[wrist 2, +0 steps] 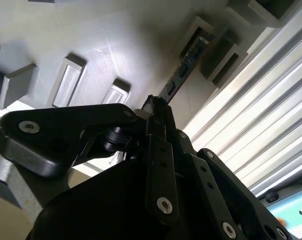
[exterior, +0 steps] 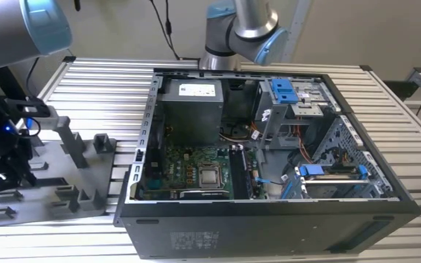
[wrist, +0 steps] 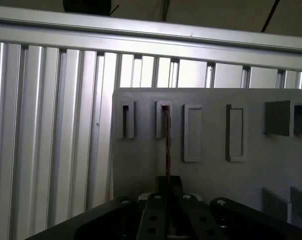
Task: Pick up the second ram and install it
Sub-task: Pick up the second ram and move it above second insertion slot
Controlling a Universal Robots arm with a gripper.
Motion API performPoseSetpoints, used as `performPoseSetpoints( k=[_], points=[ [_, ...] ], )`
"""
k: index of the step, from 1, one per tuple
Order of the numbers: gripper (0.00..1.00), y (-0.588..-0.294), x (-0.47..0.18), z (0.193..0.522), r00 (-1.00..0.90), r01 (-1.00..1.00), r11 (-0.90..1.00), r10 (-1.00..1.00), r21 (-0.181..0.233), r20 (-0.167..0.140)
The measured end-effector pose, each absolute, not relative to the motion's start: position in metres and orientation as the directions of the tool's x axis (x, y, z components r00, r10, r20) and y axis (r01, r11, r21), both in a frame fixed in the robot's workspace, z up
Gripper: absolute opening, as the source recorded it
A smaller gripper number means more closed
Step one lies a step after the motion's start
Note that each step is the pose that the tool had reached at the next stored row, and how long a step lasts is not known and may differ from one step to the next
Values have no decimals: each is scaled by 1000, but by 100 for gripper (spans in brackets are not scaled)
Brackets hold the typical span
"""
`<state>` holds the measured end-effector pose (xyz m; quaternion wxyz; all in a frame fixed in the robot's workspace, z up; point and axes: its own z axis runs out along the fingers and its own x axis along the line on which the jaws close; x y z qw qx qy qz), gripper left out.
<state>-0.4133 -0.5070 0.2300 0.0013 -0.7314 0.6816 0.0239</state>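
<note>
The gripper [exterior: 6, 171] is down over the grey tray [exterior: 46, 211] at the exterior view's left. It is well apart from the open case [exterior: 269, 235] that sits mid-table [exterior: 101, 82]. In the second wrist view the ram [wrist 2: 183, 70] runs out from between the fingertips [wrist 2: 150, 104] as a slim dark strip. Its far end is in plain view above a slotted block [wrist: 159, 125] on the tray. In the first wrist view the ram shows edge-on as a thin line straight ahead of the jaws. To my eye the jaws are clenched near the middle of the ram, since I see no gap on either side of it. The ram has left its slots, and its ends look free above the blocks. So I'd say the pick is past the grasp, with the ram lifted.

To do this step well, the hold should be square across the ram's flat faces and centred, as it looks now. It is held near its middle, so any tilt could knock an end against the blocks. I'd judge a slow lift straight up to be safest, with no twist or sideways drift until the ends are well clear of the blocks. A skewed grip here would also leave the ram crooked for the board [exterior: 188, 164].
</note>
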Motion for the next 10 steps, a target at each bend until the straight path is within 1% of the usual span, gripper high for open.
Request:
performPoseSetpoints(
  k=[10],
  points=[
    [14,-507,-413,238,70,-997,-71,-997,31,-37]
  ],
)
